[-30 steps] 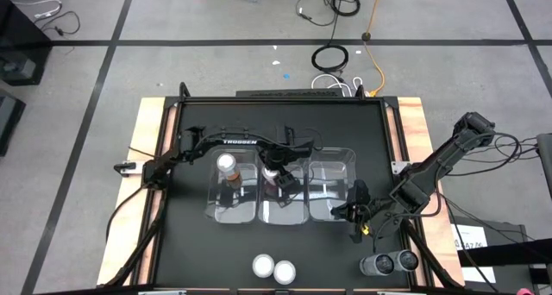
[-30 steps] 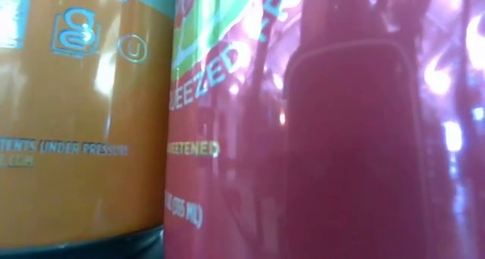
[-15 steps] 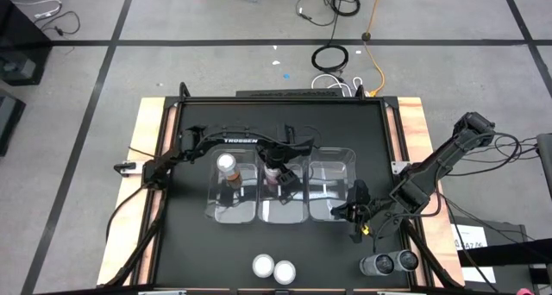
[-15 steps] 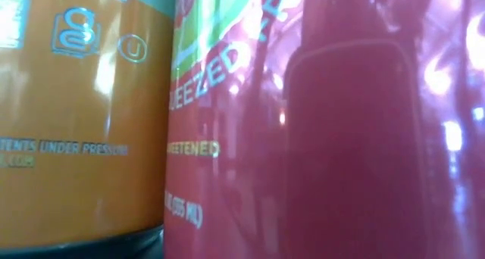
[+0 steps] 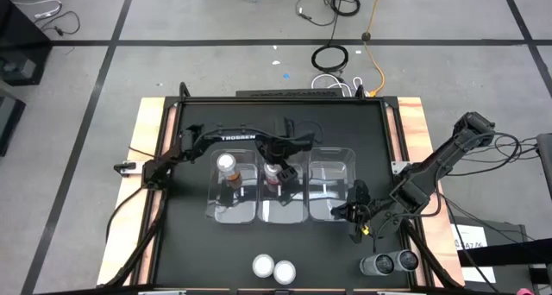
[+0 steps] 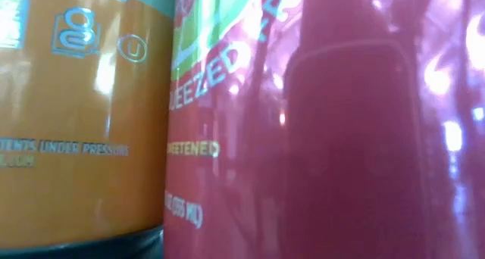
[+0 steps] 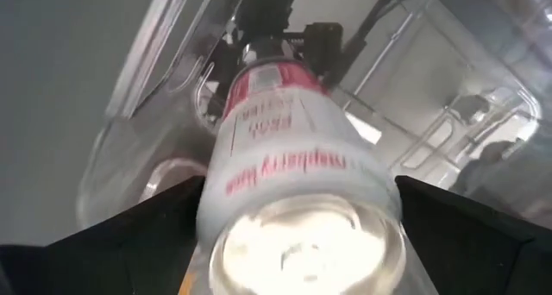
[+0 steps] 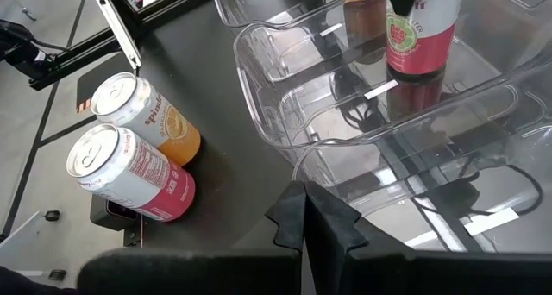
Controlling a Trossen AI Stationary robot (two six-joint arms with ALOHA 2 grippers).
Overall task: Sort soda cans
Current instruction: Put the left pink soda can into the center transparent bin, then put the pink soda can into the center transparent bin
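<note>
The high camera looks straight down on the whole worktop and floor. The low camera sits at worktop level, pressed against an orange can and a red can that fill its frame; from overhead this pair stands near 6 o'clock. The left wrist camera peers down close onto a can in a bin. The right wrist camera faces the bins and the same pair.

The left arm carries white lettering "TROSSEN". The orange can reads "CONTENTS UNDER PRESSURE", partly cut off. The red can shows "EEZED" and "ETENED", partly cut off.
</note>
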